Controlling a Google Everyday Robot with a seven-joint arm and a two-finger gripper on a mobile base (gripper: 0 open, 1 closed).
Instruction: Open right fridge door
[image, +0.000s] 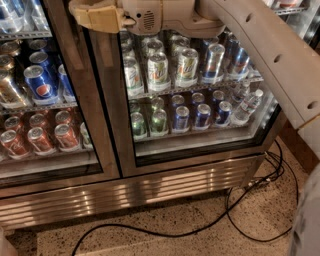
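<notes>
Showing right fridge door (114, 130) upright, long axis vertical, glass facing outward. Reaching leftward across its top with arm (260, 45); tool (82, 14) at door's upper left corner, spread impossible to tell.

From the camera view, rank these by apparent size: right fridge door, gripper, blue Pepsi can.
1. Glass-paned, steel-framed right fridge door.
2. Tan gripper, top left where the doors meet; it is nearer the camera, so its rank over the can is unsure.
3. Blue Pepsi can.
</notes>
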